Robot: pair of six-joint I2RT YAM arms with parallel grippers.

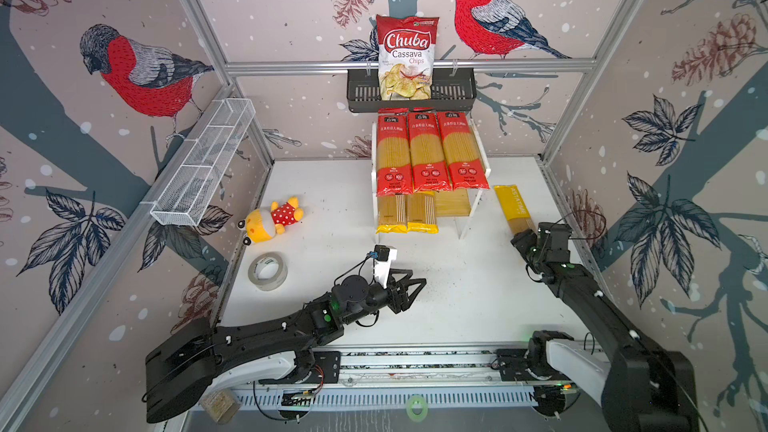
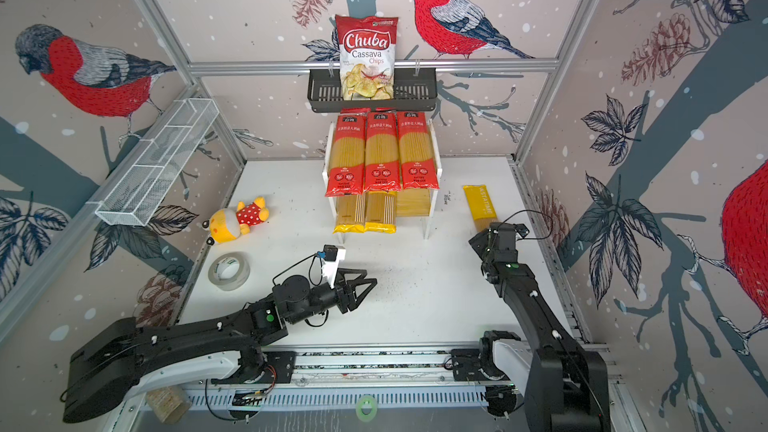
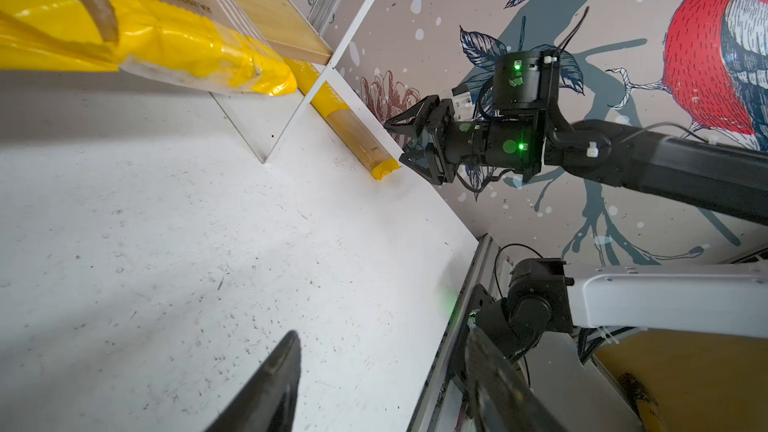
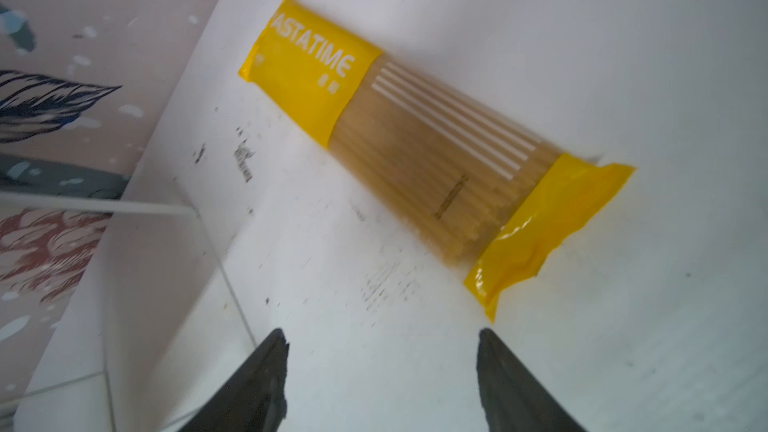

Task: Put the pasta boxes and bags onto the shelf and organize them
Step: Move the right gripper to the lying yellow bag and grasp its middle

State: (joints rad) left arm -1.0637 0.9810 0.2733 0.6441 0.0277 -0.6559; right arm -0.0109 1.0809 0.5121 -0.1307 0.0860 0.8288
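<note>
LAST PACK TO GO: The right pincer (image 4: 380, 338) hangs with jaws spread and empty just short of the crimped near end of the last yellow PASTATIME spaghetti pack (image 4: 415, 147), which lies flat and askew on the white surface (image 1: 457, 292), near the stepped wooden shelf (image 1: 453, 203) on the right arm's side. The step in hand appears to be picking up this pack. A sound grip would likely span its narrow width where the strands are firm, not the slack yellow end, so the long pack does not droop. It could then be turned parallel to its neighbours and slid into the bare place on the lower board. Three red spaghetti packs (image 1: 428, 151) already fill the upper tier side by side, and two yellow packs (image 1: 422, 211) lie on the lower one, their ends overhanging the front. The left pincer (image 1: 417, 278), jaws likewise apart and holding nothing, hovers over the middle of the surface, well apart from the shelf. The surface is scuffed and speckled. A yellow plush toy (image 1: 270, 218) and a roll of clear tape (image 1: 268, 271) rest on its left side. Bullfinch wallpaper lines the walls, where a Chuba cassava chips bag (image 1: 407, 56) stands in a black slotted basket (image 1: 361, 93) and a white wire mesh basket (image 1: 203, 160) hangs
</note>
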